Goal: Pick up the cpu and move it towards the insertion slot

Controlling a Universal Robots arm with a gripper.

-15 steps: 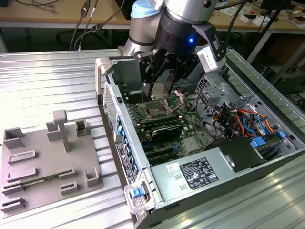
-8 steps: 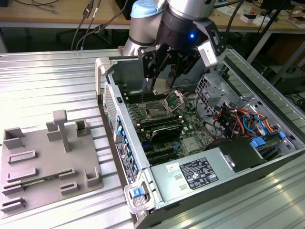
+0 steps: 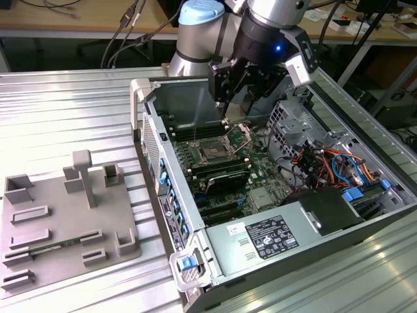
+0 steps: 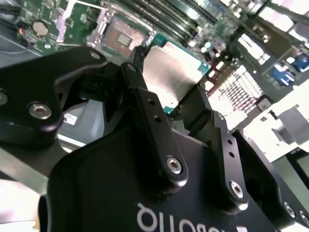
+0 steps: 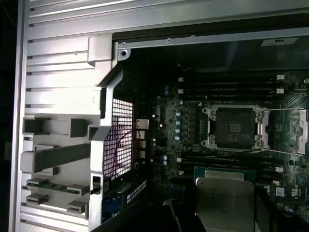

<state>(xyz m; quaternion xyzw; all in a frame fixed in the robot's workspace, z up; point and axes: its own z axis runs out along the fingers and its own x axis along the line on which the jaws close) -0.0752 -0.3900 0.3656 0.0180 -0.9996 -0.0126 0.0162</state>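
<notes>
Hand (image 4: 166, 99) clamped on the cpu (image 4: 170, 75) edges, hovering mid-frame in the second wrist view just short of the open insertion slot (image 4: 120, 36) at upper left, so could easily tilt or slip and bend socket pins.

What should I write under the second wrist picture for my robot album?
End effector shut on the cpu, carrying it above the green board near the open insertion slot.

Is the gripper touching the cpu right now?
Touching. In the second wrist view, the gripper has its black fingers closed against opposite edges of the cpu, holding it above the board.
</notes>
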